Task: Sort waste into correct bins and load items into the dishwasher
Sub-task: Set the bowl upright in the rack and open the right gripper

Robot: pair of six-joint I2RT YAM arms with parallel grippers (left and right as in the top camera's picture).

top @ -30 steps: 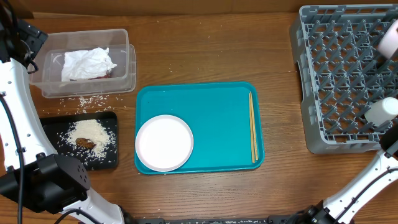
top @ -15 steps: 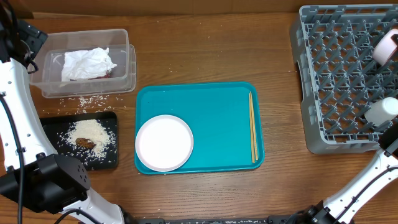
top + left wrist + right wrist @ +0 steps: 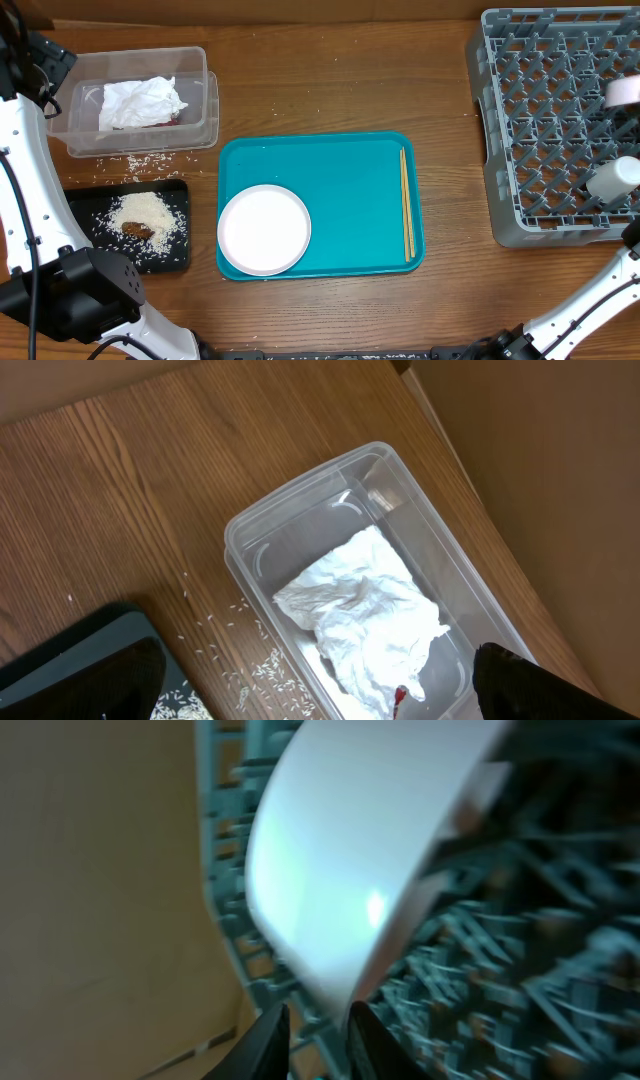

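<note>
The right gripper [image 3: 318, 1038] is hovering over the far right side of the grey dish rack [image 3: 545, 130]. Its fingers are standing only narrowly apart, with the rim of a small white bowl [image 3: 350, 850] dipping between them. Whether they are pinching that rim or slackening off it, I cannot tell. The bowl is hanging on edge rather than flat, probably so that it slots between the upright pegs and drains.

The left gripper [image 3: 318, 682] is hanging above the clear plastic tub [image 3: 300, 490] with its fingers spread wide and nothing between them. It seems to be waiting out of the way. In the tub a crumpled white napkin [image 3: 365, 615] is lying over a red wrapper [image 3: 400, 695] (only a sliver is showing). The black tray [image 3: 90, 195] is holding a mound of rice [image 3: 145, 210] and a brown food scrap [image 3: 137, 230], so dry rubbish and food appear to be going into separate bins. Loose grains [image 3: 140, 160] are lying on the table between the two.

The round white plate [image 3: 264, 229] and the chopsticks [image 3: 406, 200] are sitting on the teal serving tray [image 3: 350, 170], well apart. Both are, I judge, waiting to be racked.
</note>
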